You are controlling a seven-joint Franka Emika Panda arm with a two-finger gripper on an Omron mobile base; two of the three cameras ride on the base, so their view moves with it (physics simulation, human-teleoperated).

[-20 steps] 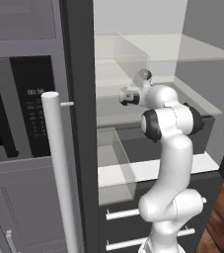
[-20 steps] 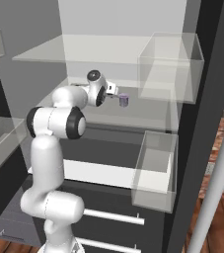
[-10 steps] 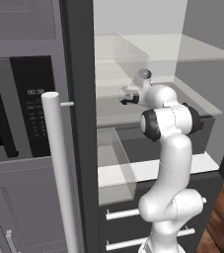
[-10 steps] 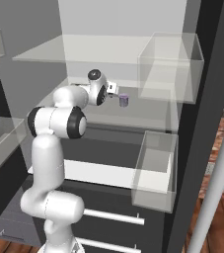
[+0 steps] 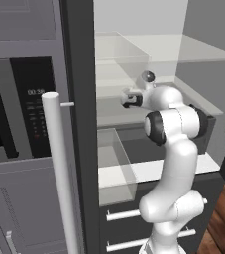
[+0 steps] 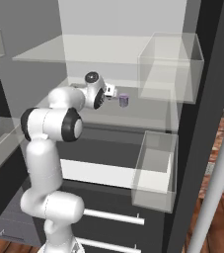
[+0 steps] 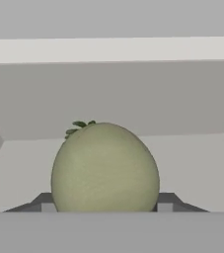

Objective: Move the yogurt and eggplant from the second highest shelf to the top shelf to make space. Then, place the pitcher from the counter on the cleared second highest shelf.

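Far over at 9 o'clock in the left base view is a dark oven panel [image 5: 29, 99]. Next to it stands a tall white door bar [image 5: 59, 168]. Both are well out of the way.

Next comes the gripper [image 5: 126, 99]. It reaches into the fridge, low over the second highest shelf [image 6: 143, 116]. In the hand view the eggplant [image 7: 105, 168] is big and round and sits low in the middle. One of the fingertips [image 7: 42, 203] is at its 8 o'clock and the other is at its 4 o'clock. They look to be right against its sides. I cannot tell if they squeeze it tight or just touch it.

So the job in hand looks like getting the eggplant out of the shelf, the first part of the task. Next I think the pincer must hold on well. Then it must go up and set the eggplant on the top shelf [image 6: 84, 52], at 12 o'clock from the hand.

At 3 o'clock from the gripper in the right base view stands the yogurt [image 6: 124, 100], near but apart, on the same shelf. A swing that way could knock it over. Its turn comes later, and the pitcher's after that.

Farther right hang two clear door boxes, an upper one [image 6: 170, 64] and a lower one [image 6: 155, 168]. The front edge of the top shelf is the thing to get around when going up.
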